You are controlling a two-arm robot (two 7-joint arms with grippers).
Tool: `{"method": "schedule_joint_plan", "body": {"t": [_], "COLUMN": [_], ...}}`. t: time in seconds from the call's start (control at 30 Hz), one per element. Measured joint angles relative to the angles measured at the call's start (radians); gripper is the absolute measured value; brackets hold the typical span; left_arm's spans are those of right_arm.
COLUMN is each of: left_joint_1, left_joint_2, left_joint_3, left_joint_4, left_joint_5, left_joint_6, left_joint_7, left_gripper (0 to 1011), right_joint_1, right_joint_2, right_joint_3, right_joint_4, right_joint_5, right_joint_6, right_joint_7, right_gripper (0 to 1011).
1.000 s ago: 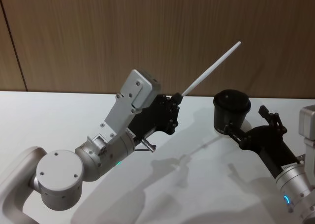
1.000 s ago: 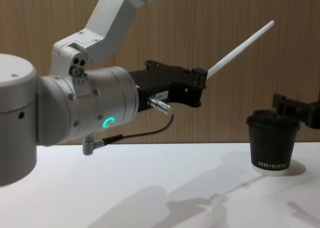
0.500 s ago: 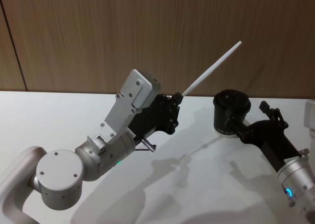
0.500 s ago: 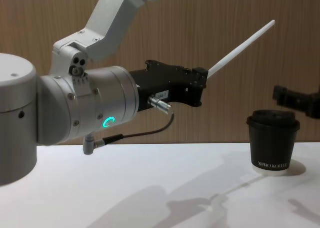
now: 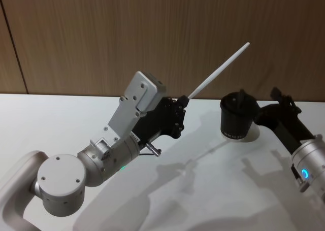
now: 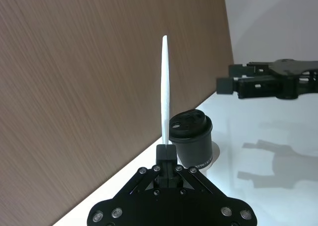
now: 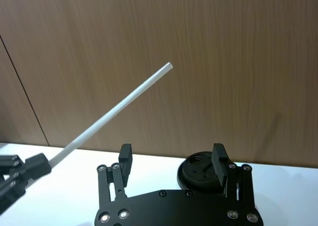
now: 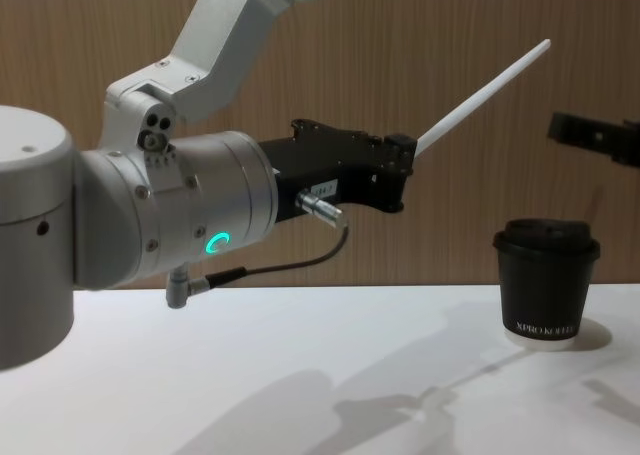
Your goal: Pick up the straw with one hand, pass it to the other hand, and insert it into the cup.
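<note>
A thin white straw (image 5: pixel 218 71) (image 8: pixel 480 83) points up and to the right, held high above the table with my left gripper (image 5: pixel 183 100) (image 8: pixel 400 160) shut on its lower end. The black lidded cup (image 5: pixel 237 117) (image 8: pixel 545 285) stands upright on the table at the right. My right gripper (image 5: pixel 282 96) (image 8: pixel 585 135) hovers just right of the cup, above lid height. In the right wrist view its fingers (image 7: pixel 218 159) are spread wide with nothing between them, the cup's lid (image 7: pixel 198 169) lies beyond them, and the straw (image 7: pixel 114 109) crosses farther off.
The white table (image 5: pixel 203 190) runs up to a brown wood-panelled wall (image 5: pixel 152 33). A black cable with a metal plug (image 8: pixel 200 283) hangs below the left wrist. Open tabletop lies in front of the cup and between the arms.
My right gripper has risen from beside the cup at about lid height to above its lid and shifted slightly right. The left arm and straw have stayed still.
</note>
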Motion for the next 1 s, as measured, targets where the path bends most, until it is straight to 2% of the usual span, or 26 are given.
{"method": "schedule_joint_plan", "body": {"t": [0.17,0.43,0.63,0.67,0.77,1.0], "left_joint_1": [0.000,0.000,0.000,0.000,0.000,0.000], "left_joint_2": [0.000,0.000,0.000,0.000,0.000,0.000], "left_joint_3": [0.000,0.000,0.000,0.000,0.000,0.000], "left_joint_4": [0.000,0.000,0.000,0.000,0.000,0.000], "left_joint_5": [0.000,0.000,0.000,0.000,0.000,0.000], "left_joint_6": [0.000,0.000,0.000,0.000,0.000,0.000], "left_joint_7": [0.000,0.000,0.000,0.000,0.000,0.000], "left_gripper": [0,0,0,0,0,0], "right_joint_1": [0.025,0.058,0.083,0.083,0.097,0.127], "right_joint_2": [-0.001,0.013,0.024,0.024,0.025,0.014], "right_joint_3": [0.009,0.022,0.037,0.037,0.049,0.066], "right_joint_4": [0.006,0.016,0.024,0.024,0.029,0.042], "right_joint_5": [0.037,0.112,0.197,0.197,0.249,0.333], "right_joint_6": [0.031,0.076,0.125,0.125,0.162,0.234], "right_joint_7": [0.021,0.089,0.156,0.156,0.182,0.197], "right_gripper": [1001,1001,1001,1001,1001,1001]}}
